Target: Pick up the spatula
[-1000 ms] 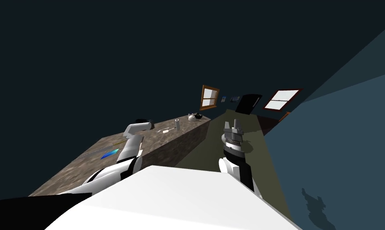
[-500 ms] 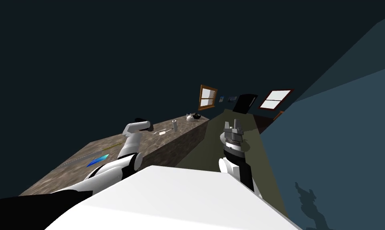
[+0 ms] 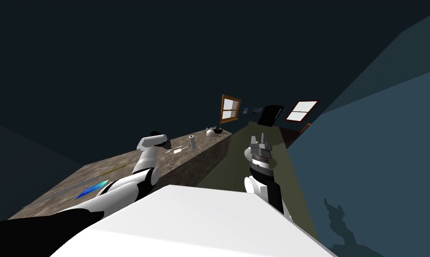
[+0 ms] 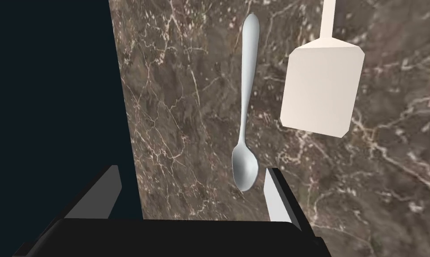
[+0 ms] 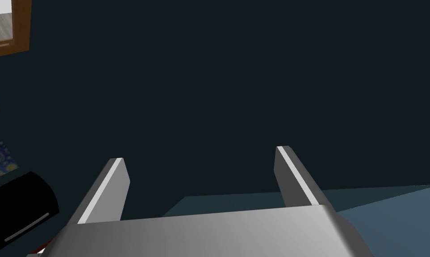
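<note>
Spatula (image 4: 321, 89), a flat cream-white blade with clipped corners and a narrow straight handle running off from it, lay flat on the brown marble surface (image 4: 173, 89), whose polished face was veined with thin pale lines. Just beside it, not touching, lay a smooth silver-grey metal spoon (image 4: 247, 111) with a long tapering handle and an oval bowl. The left gripper (image 4: 191, 192) hung above the surface's straight edge with its thin blade-like fingers spread wide and holding nothing. The spoon's bowl sat close by one finger, while the spatula lay outside the gap between them. In the head view, a small pale upright cylinder (image 3: 192, 141) stood farther along the same surface. The right gripper (image 5: 200, 178) was held out over the olive floor (image 3: 236, 160), its flat grey fingers likewise wide apart and empty.
</note>
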